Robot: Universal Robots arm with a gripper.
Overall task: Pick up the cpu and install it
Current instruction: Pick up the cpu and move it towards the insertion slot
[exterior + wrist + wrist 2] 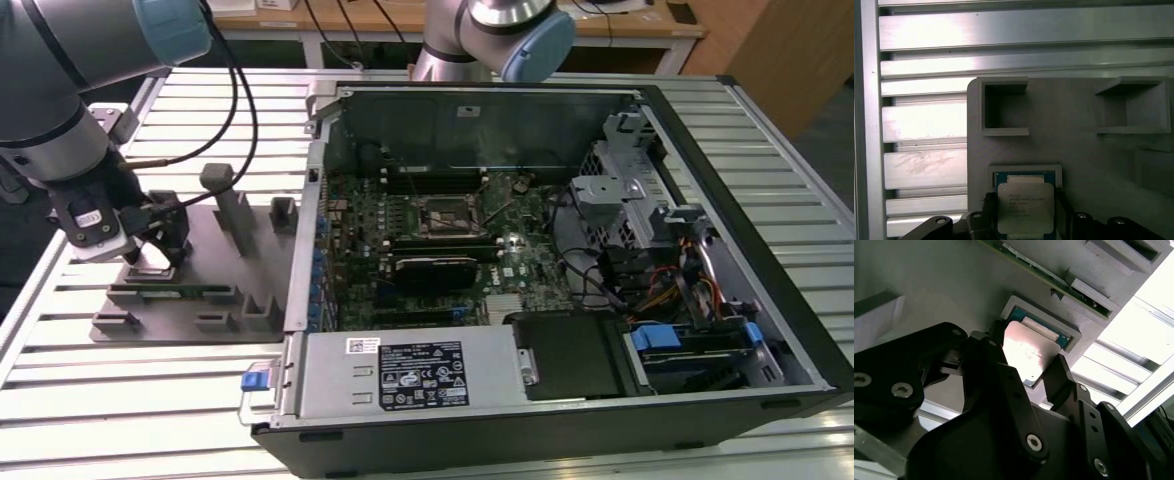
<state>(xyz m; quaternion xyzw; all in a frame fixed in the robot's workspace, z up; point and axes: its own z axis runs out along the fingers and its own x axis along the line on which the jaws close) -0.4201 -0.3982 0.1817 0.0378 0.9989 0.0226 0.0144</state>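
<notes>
The cpu (1025, 209), a flat square chip with a shiny silver top and a green rim, lies in a square pocket of the grey holder tray (200, 300) at the exterior view's left. My gripper (154, 255) is down on that pocket. In both wrist views its black fingers (996, 352) stand on two opposite edges of the cpu (1029, 352) and press against them. Whether the chip has left the pocket floor I cannot tell. The black-framed socket (443, 213) on the motherboard lies inside the opened computer case.
The open case (561, 250) fills the middle and the exterior view's right, with cables, a drive cage and a power supply (407, 372). Grey upright posts (230, 205) rise from the tray beside my gripper. A second robot arm (501, 30) stands behind the case.
</notes>
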